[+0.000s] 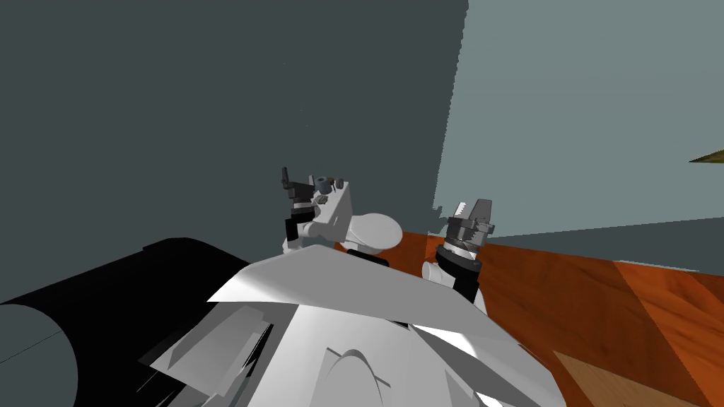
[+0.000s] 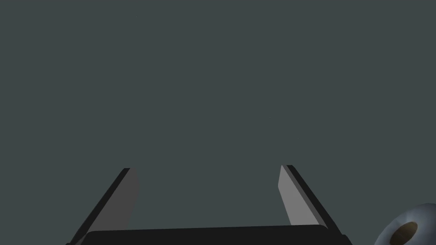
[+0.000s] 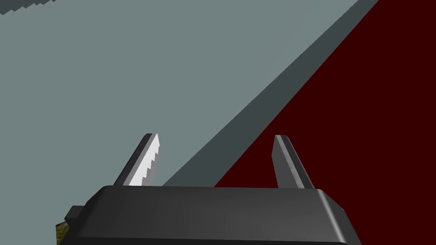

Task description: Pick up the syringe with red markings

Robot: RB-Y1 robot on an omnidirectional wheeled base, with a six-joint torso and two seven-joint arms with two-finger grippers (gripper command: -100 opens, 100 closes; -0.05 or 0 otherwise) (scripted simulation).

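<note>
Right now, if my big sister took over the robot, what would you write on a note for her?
Left gripper: open, empty, raised in front.
Right gripper: open, empty, raised above the reddish floor.
Done: nothing grasped yet.
Left to do: find the syringe with red markings, reach it, close a gripper on it, lift.

A big dark grey wall [image 1: 212,106] stands right in front of me. Next to it, on my right, is a lighter grey wall [image 1: 601,106] with a dark strip [image 1: 601,242] along its foot. Under that lies a wooden floor [image 1: 565,297], orange-brown, with one paler patch [image 1: 604,396] close by. On my left is a black area [image 1: 127,290] (nothing is drawn there). A small yellow-green tip [image 1: 710,157] pokes in far on the right; I cannot tell what it is.
</note>
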